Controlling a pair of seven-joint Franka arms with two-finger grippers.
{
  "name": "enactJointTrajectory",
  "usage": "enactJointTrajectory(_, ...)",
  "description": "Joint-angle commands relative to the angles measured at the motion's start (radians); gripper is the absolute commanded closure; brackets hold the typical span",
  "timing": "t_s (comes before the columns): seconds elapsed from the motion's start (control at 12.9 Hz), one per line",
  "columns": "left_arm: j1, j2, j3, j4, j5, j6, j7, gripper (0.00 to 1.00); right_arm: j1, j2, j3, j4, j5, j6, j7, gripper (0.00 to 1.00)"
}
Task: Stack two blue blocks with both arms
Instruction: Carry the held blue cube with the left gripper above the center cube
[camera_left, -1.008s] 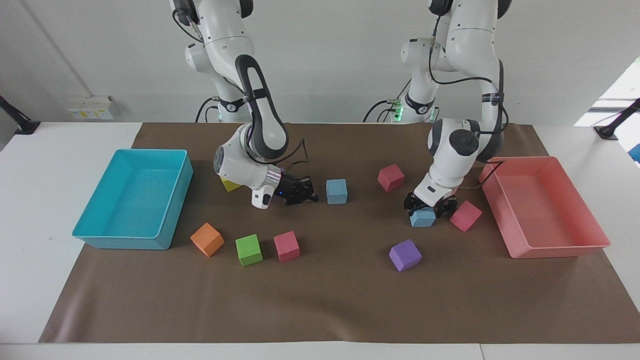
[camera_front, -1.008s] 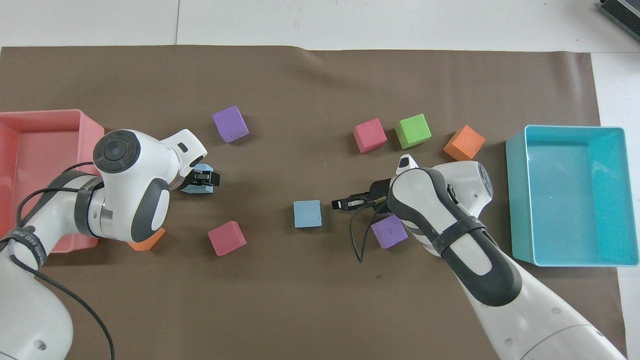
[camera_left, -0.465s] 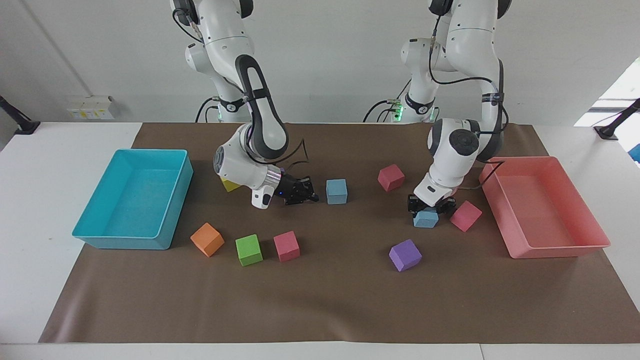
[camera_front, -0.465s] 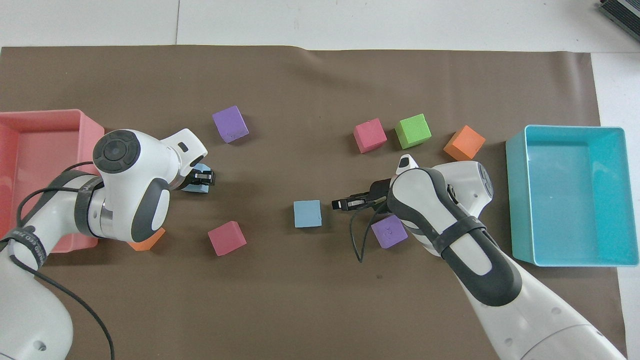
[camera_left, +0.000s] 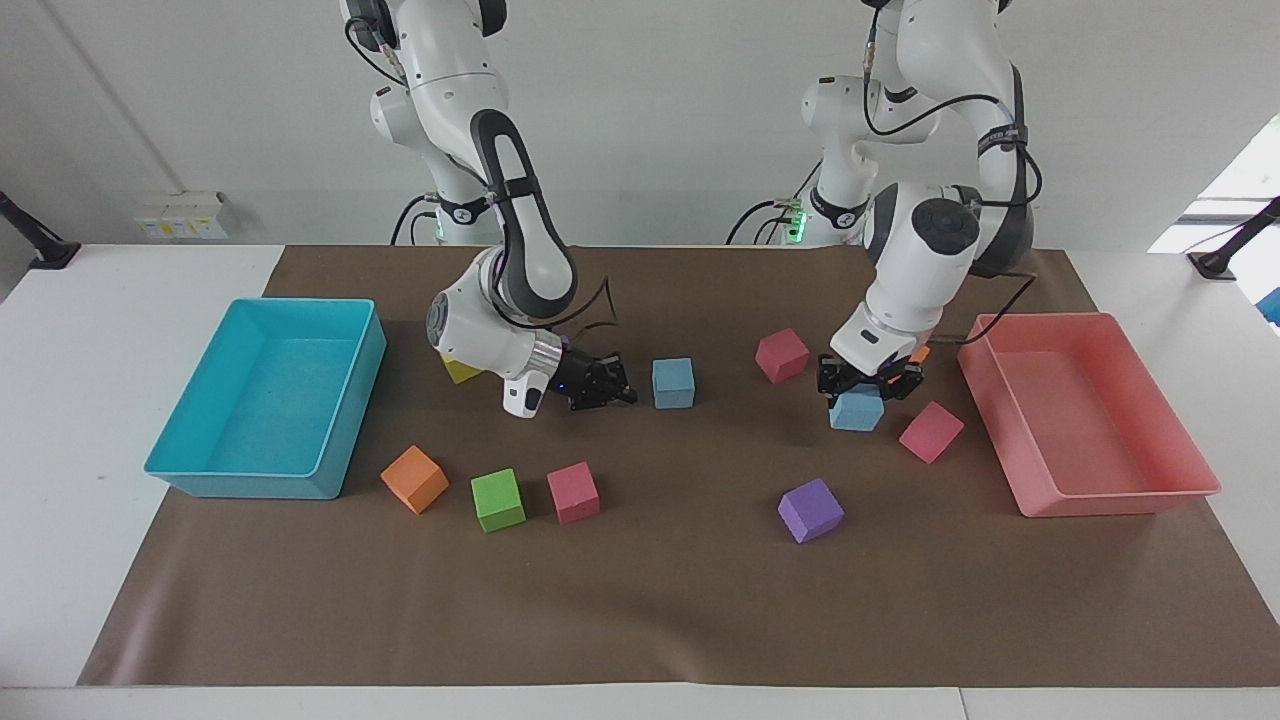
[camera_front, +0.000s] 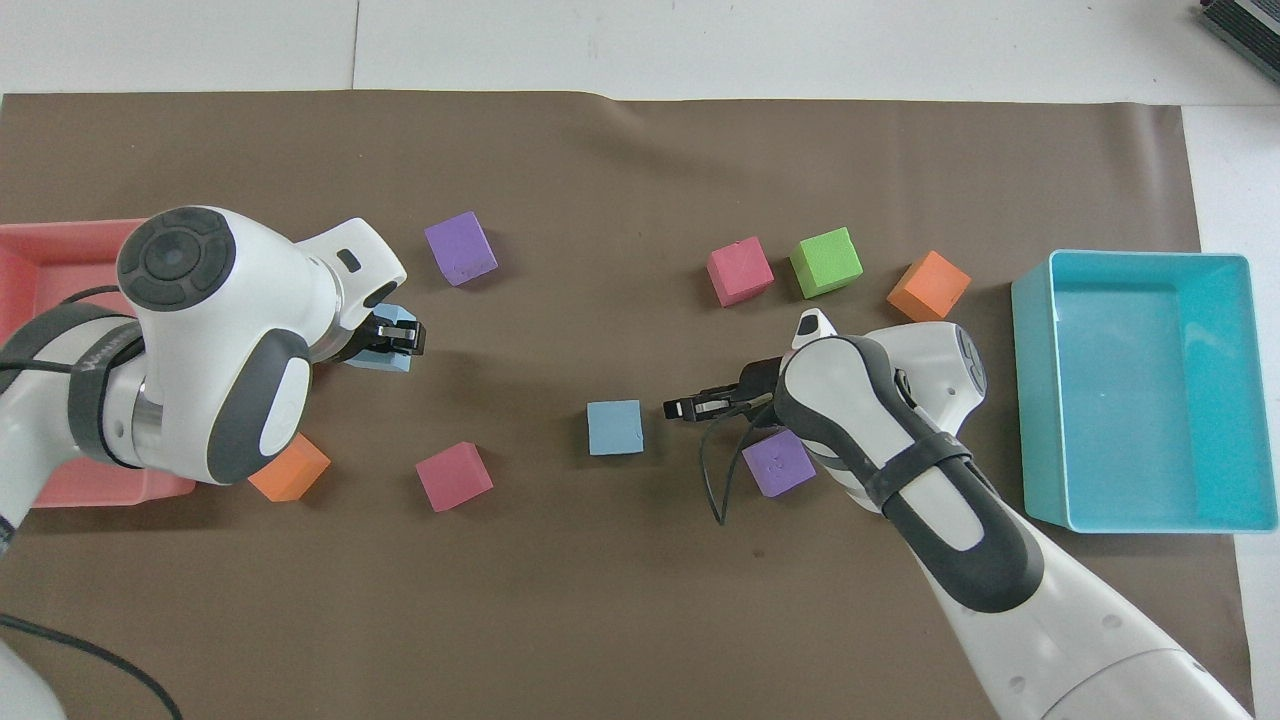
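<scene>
One blue block (camera_left: 856, 414) (camera_front: 392, 358) hangs just above the brown mat near the pink tray, with my left gripper (camera_left: 858, 392) (camera_front: 396, 338) shut on it from above. The other blue block (camera_left: 673, 383) (camera_front: 614, 427) rests on the mat around the middle. My right gripper (camera_left: 628, 394) (camera_front: 674, 407) lies low and slanted, shut on nothing. Its tips point at that block from the right arm's end, a small gap away.
A cyan tray (camera_left: 245, 483) stands at the right arm's end and a pink tray (camera_left: 1110, 500) at the left arm's end. Pink cubes (camera_left: 782, 355) (camera_left: 931, 431), a purple cube (camera_left: 810, 510) and an orange cube (camera_front: 289, 470) lie around the held block. Orange (camera_left: 414, 479), green (camera_left: 498, 499) and pink (camera_left: 573, 492) cubes sit in a row.
My left gripper closed on the blue block and raised it off the mat, drifting a little away from the robots. The right arm has stayed still.
</scene>
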Motion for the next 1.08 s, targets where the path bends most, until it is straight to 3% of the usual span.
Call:
enactJointTrajectory(0.0,-0.083,0.004,0.011,0.142,0.015,-0.168,-0.133,0.83,0.002,-0.003,0.005,-0.010,0.033,0.022,0.001,1.00)
enactJointTrajectory(0.31,-0.201,0.014,-0.001,0.165,0.007,-0.144,-0.341,0.85,0.002,-0.003,0.005,-0.010,0.032,0.022,0.000,1.00)
enactJointTrajectory(0.7,-0.360,0.121,-0.003,0.130,0.009,0.034,-0.543,0.85,0.002,-0.003,0.005,-0.010,0.033,0.022,0.001,1.00)
enactJointTrajectory(1.01,-0.384,0.135,-0.003,0.081,0.007,0.129,-0.611,0.86,0.002,-0.003,0.005,-0.010,0.032,0.022,0.000,1.00)
